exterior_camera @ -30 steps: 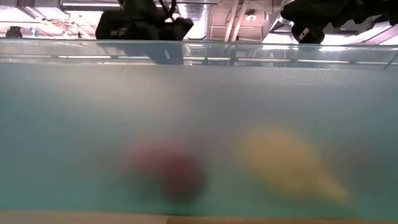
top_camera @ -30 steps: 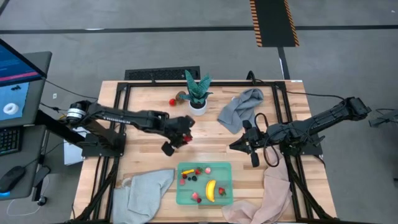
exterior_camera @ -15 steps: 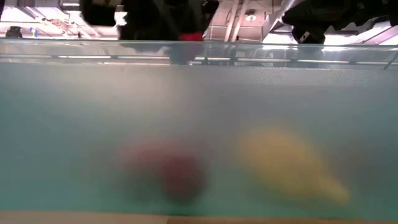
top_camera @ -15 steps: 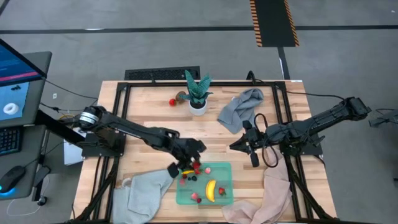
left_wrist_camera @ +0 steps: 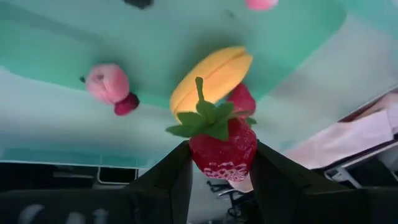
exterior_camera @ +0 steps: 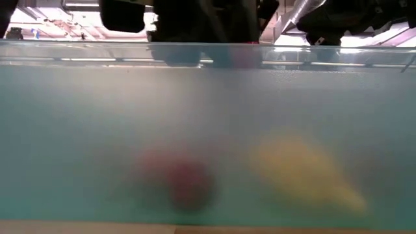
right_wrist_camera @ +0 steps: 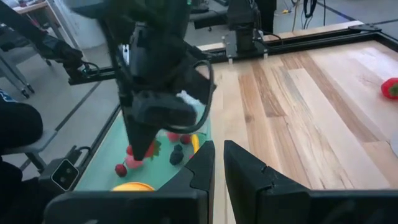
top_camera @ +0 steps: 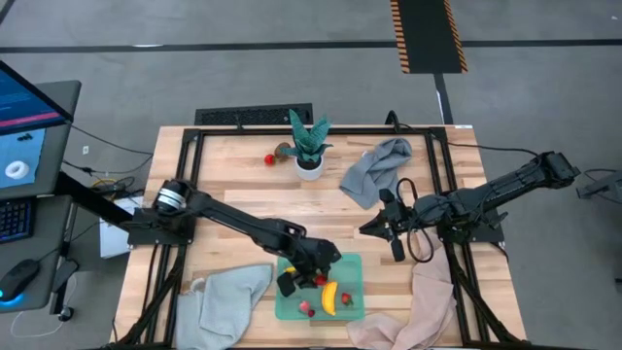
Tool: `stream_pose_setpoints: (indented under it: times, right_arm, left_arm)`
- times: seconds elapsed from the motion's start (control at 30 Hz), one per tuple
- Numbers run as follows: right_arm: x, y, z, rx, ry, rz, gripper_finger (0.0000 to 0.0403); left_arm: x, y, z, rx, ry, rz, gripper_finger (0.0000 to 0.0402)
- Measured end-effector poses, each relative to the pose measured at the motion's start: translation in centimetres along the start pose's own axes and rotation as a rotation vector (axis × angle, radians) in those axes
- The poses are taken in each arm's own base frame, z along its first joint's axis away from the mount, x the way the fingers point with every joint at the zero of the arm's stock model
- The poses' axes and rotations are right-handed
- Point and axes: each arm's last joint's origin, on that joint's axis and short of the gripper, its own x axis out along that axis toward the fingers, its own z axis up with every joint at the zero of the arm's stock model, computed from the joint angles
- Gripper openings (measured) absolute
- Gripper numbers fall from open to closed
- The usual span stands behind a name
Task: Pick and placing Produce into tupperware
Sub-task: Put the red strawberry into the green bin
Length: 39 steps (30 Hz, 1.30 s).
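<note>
Left gripper jaws clamped on a strawberry, now swung from mid-table to over the tupperware at the near edge beside the banana, release likely next; right gripper pinched together, idle at right.

One tupperware; one banana; three cloths; one potted plant; two arms.

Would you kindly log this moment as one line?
left gripper: shut on strawberry, above container | right gripper: shut, waiting at right
</note>
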Motion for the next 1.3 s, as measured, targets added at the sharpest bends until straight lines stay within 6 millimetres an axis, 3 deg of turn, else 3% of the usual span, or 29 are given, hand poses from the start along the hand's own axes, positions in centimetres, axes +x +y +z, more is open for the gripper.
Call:
stream_pose_setpoints:
  times: [0.2, 0.53, 0.73, 0.9, 1.1, 1.3]
  right_arm:
    - [0.0, 0.0, -0.1, -0.002, 0.014, -0.003, 0.0059]
    - [0.0, 0.0, -0.2, -0.002, 0.019, -0.004, 0.0059]
    - [0.0, 0.0, -0.2, -0.003, 0.019, -0.004, 0.0059]
    - [0.0, 0.0, -0.2, -0.003, 0.021, -0.004, 0.0059]
    - [0.0, -0.1, -0.2, -0.004, 0.026, -0.005, 0.0059]
    - [0.0, -0.1, -0.3, -0.004, 0.027, -0.006, 0.0059]
  left_arm:
    - [0.9, -0.5, -0.5, -0.002, -0.003, 0.019, 0.0137]
    - [1.1, -0.6, -0.2, -0.010, -0.042, 0.027, 0.0236]
    - [0.7, -0.8, 0.3, -0.030, -0.100, 0.003, 0.0257]
    - [-1.3, -2.3, 0.1, -0.052, -0.176, -0.021, 0.0258]
    - [-5.3, -3.8, -0.2, -0.084, -0.341, -0.023, 0.0259]
    - [-7.5, -5.1, 1.9, -0.154, -0.472, 0.004, 0.0258]
